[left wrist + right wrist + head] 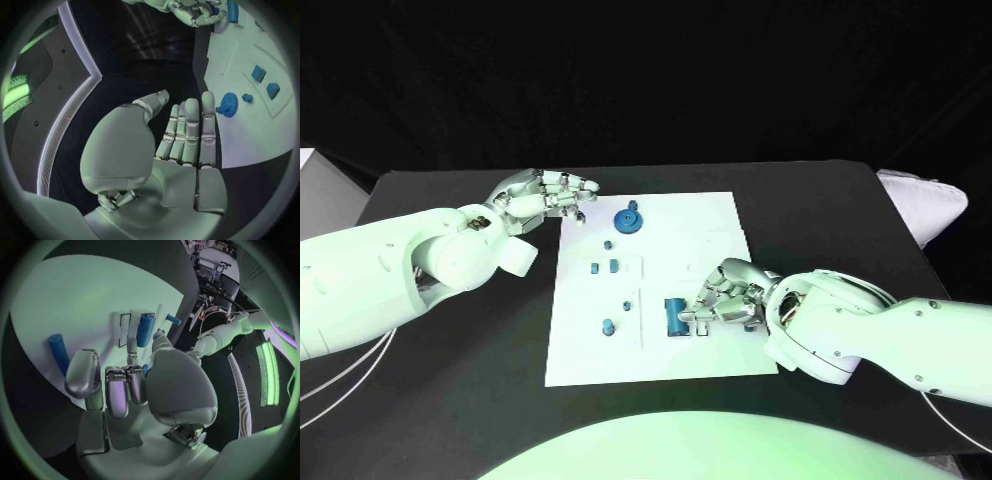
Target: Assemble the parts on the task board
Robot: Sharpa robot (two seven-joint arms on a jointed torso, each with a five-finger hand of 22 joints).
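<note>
The white task board lies in the middle of the black table. A round blue gear sits near its far edge, also seen as the gear just past my left fingertips. My left hand hovers at the board's far left corner, fingers straight and side by side, holding nothing. Several small blue parts lie down the board's left half. My right hand is at the board's right side, fingers curled, holding nothing. A blue cylinder lies right beside it.
In the right wrist view a second blue cylinder lies on the board beside the fingers, and a small blue peg lies beyond the first cylinder. Bare black table surrounds the board.
</note>
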